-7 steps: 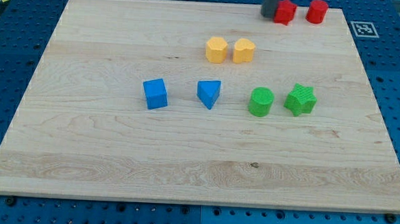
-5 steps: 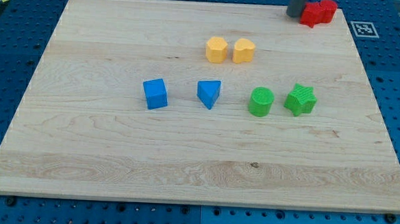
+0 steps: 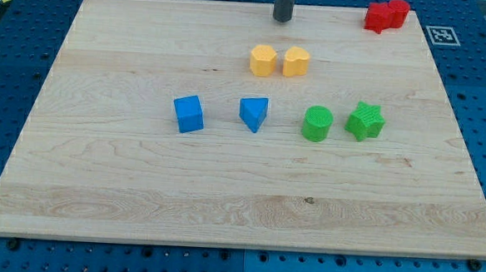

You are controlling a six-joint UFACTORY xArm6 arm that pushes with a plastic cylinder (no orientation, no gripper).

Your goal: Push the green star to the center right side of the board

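Note:
The green star (image 3: 365, 121) lies right of the board's middle, with a green cylinder (image 3: 317, 123) just to its left. My tip (image 3: 282, 18) stands at the view's top, above the two yellow blocks and far up and left of the green star. It touches no block.
Two yellow blocks (image 3: 264, 60) (image 3: 296, 61) sit side by side below my tip. A blue cube (image 3: 188, 114) and a blue triangular block (image 3: 254, 113) lie left of the green cylinder. Two red blocks (image 3: 386, 13) touch each other at the top right corner of the wooden board (image 3: 99, 187).
My tip pushed the left red block right against the other red one, then moved left along the top edge to above the yellow blocks. The green star has not moved.

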